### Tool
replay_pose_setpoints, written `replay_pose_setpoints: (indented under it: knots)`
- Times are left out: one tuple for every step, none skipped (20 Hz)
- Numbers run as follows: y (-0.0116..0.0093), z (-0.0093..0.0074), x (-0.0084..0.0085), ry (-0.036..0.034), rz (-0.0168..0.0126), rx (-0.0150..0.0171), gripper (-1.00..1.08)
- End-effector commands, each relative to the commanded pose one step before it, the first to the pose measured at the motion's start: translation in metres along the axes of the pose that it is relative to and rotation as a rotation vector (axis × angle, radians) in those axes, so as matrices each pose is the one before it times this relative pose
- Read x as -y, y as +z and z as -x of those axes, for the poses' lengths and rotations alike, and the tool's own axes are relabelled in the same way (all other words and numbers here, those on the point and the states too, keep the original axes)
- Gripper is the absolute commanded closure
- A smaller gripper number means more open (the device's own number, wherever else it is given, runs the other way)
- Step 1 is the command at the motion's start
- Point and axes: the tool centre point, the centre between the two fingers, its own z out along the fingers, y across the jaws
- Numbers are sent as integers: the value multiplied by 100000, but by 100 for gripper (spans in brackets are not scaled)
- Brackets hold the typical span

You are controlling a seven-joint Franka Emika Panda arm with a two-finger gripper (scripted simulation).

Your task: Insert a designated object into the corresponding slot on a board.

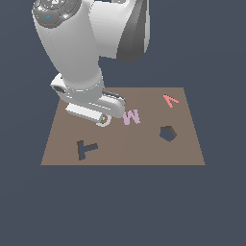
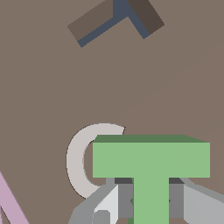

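**Green T gripped above the board**

Our gripper (image 2: pixel 151 199) clenches the green T block's (image 2: pixel 151 164) stem, apparently just over a pale C letter (image 2: pixel 78 159). The brown board (image 1: pixel 187 153) lies on a dark floor; its T-shaped slot (image 1: pixel 85 149) sits near, with the pink M (image 1: pixel 131 116) beside us.

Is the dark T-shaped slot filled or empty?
Empty: the dark T-shaped slot shows open, while the green T block sits between the gripper fingers.

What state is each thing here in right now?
Green T block: held in the tool, lifted off the board.
T-shaped slot: empty.
Pentagon cutout: empty.
Pink M: lying flat on the board.
Red V: lying flat.
White C: lying flat, beneath the T.
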Motion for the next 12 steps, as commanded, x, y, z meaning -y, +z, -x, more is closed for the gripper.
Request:
replay_pose_setpoints:
  knots:
    - [-58, -920, 779, 9313, -5, -46, 108]
    - [-14, -364, 320, 3669, -1, -2, 108]
    - [-14, -367, 321, 3691, -1, -2, 108]
    - [-14, -370, 322, 3712, -1, -1, 108]
    - [-14, -373, 323, 3734, -1, -1, 108]
    - [-14, -376, 324, 3754, 0, -1, 108]
    - [-14, -379, 324, 3776, 0, 0, 108]
    - [-14, -383, 324, 3797, 0, 0, 108]
    - [-14, -386, 324, 3816, 1, 1, 108]
    - [-13, -386, 322, 3806, 1, 1, 108]
    - [-13, -378, 312, 3707, 1, 2, 108]
    - [-12, -367, 300, 3584, 2, 2, 108]
